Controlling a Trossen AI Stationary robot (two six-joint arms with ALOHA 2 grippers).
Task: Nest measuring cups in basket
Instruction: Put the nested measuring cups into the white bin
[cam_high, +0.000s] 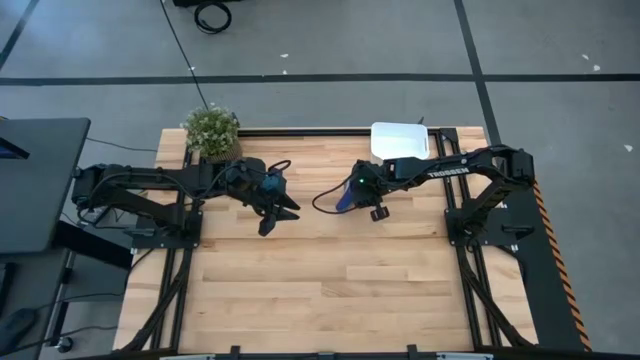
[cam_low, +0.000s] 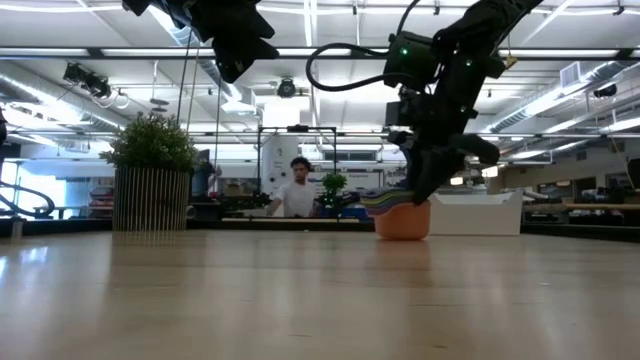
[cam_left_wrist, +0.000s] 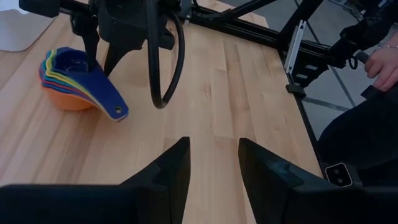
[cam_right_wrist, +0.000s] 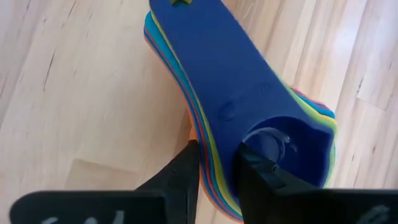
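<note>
The measuring cups (cam_left_wrist: 69, 79) sit nested in one stack, dark blue on top and orange at the bottom, with the handles fanned out toward the table's left. The orange cup (cam_low: 403, 222) rests on the table. My right gripper (cam_right_wrist: 214, 177) comes down on the stack (cam_high: 345, 198) and is shut on its wall. My left gripper (cam_left_wrist: 214, 162) is open, raised above the table (cam_high: 272, 215) to the left of the stack, touching nothing. The white basket (cam_high: 400, 140) stands at the far edge, behind the stack. My right gripper holds the nested cups by the stacked rims (cam_right_wrist: 217, 155) next to the handles' root. One finger (cam_right_wrist: 261, 171) is inside the top blue cup's bowl and the other finger (cam_right_wrist: 180, 177) is outside the orange wall. The fingers point down from above. The stack stands on the table.
A potted green plant (cam_high: 211, 130) stands at the table's far left corner. A person (cam_low: 297, 196) is in the room beyond the table, and a hand (cam_left_wrist: 382, 59) shows past the table's near edge. Bare wood lies across the near half of the table (cam_high: 330, 290).
</note>
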